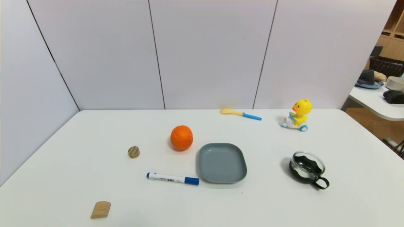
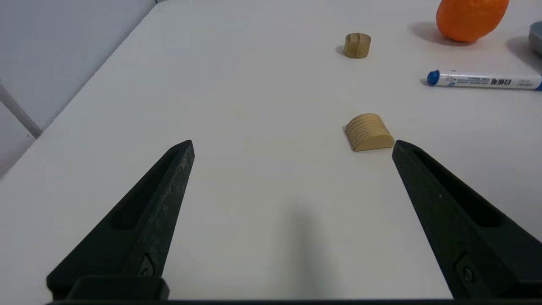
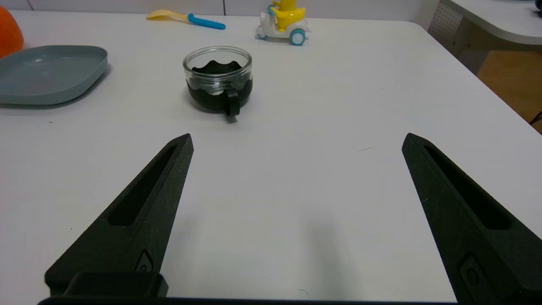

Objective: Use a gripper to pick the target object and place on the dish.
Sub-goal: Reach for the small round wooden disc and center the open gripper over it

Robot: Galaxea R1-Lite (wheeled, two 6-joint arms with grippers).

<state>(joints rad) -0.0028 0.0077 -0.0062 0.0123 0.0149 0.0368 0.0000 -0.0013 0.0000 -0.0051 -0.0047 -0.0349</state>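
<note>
Head view: dish (image 1: 222, 163) at frame centre on white bench (image 1: 284, 201), nothing in it; glass cup (image 1: 307, 166) to its right, black holder, no contents seen. Left wrist view: left gripper (image 2: 293, 146) jaws spread wide, holding nothing, above bare bench. Right gripper (image 3: 297, 139) jaws likewise wide, holding nothing. Target object (image 2: 357, 45) upright near top of left wrist frame, well beyond jaws, past ridged wooden block (image 2: 368, 132); orange (image 2: 470, 17) in upper right corner.
</note>
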